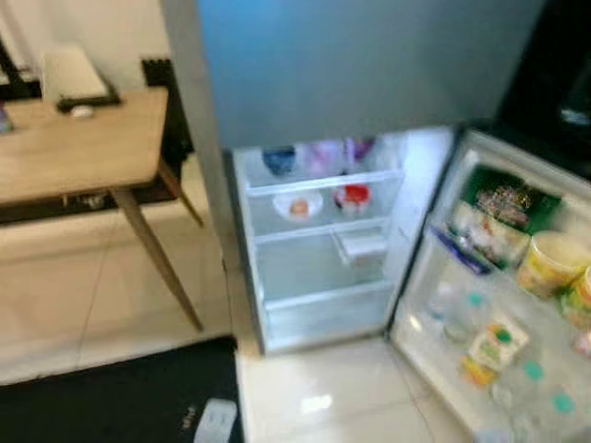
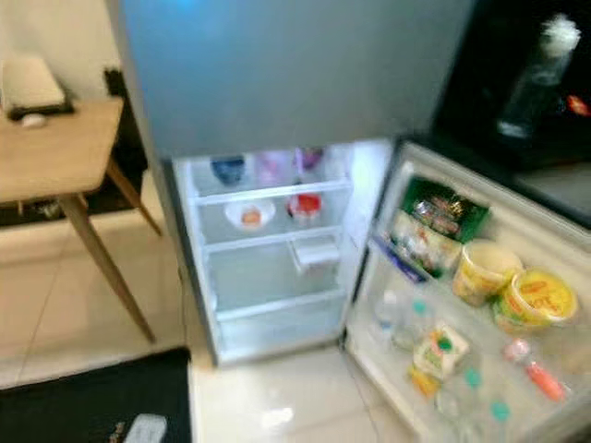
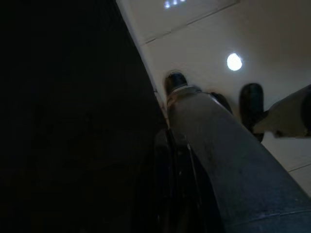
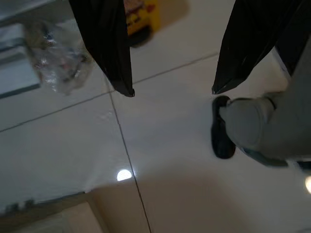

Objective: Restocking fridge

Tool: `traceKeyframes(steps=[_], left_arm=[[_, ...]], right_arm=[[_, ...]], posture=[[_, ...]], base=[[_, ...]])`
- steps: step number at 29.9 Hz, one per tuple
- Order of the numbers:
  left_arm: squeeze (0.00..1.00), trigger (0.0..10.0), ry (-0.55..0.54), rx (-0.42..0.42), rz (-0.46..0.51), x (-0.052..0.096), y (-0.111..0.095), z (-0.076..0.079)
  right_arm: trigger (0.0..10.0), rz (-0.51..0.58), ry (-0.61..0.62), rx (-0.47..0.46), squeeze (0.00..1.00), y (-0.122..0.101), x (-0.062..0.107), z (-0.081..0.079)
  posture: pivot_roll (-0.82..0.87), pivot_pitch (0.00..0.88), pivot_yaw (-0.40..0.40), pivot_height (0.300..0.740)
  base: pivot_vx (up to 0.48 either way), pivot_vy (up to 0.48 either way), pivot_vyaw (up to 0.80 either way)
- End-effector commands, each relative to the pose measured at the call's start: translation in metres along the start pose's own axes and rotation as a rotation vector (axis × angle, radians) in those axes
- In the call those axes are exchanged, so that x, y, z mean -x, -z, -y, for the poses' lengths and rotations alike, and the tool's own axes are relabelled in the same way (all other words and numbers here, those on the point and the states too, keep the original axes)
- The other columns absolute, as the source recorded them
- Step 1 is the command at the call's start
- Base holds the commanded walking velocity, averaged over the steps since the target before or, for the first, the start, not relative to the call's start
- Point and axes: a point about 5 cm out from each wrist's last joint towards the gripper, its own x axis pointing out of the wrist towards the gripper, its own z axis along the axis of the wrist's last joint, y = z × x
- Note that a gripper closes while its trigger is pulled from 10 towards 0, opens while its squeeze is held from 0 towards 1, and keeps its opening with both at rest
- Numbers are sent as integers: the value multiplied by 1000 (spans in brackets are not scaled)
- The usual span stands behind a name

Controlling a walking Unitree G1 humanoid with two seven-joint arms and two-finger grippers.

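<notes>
The fridge (image 1: 323,277) stands open ahead, lit inside. Its upper shelves hold a white bowl (image 1: 298,205), a red-topped item (image 1: 354,196) and some blurred containers; the lower shelves look bare but for a white container. The open door (image 2: 388,277) swings out to the right and carries a green packet (image 2: 445,210), two yellow tubs (image 2: 482,269), a small carton (image 2: 440,351) and bottles. My right gripper (image 4: 172,91) hangs open over the tiled floor, with nothing between its fingers (image 4: 114,53). On the floor beyond it lie a yellow package (image 4: 141,14) and a clear plastic bag (image 4: 60,60).
A wooden table (image 1: 83,148) stands to the left of the fridge. A black mat (image 1: 120,397) with a white object (image 1: 215,420) on it lies near my feet. A bottle (image 2: 536,78) stands on a dark counter at the right. My own leg (image 3: 218,145) crosses the dark left wrist view.
</notes>
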Motion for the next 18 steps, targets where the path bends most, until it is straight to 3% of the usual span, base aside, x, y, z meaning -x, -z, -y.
traceKeyframes(steps=[1, 15, 18], left_arm=[[0, 10000, 8, -5, -43, 1, 11, 2], [0, 10000, 32, -28, -34, 2, 11, 0], [0, 10000, 38, -23, -37, 2, 11, 0]], right_arm=[[10000, -4, 0, -3, 0, 1, 0, 0], [10000, 5, -4, -6, 0, 1, 0, -1], [10000, 5, -5, -6, 0, 1, 0, -1]], posture=[[-91, 0, -7, 740], [-93, 0, -6, 740], [-92, 0, -6, 740]], base=[[-240, 0, -800], [-17, 0, -57], [0, -308, 0]])
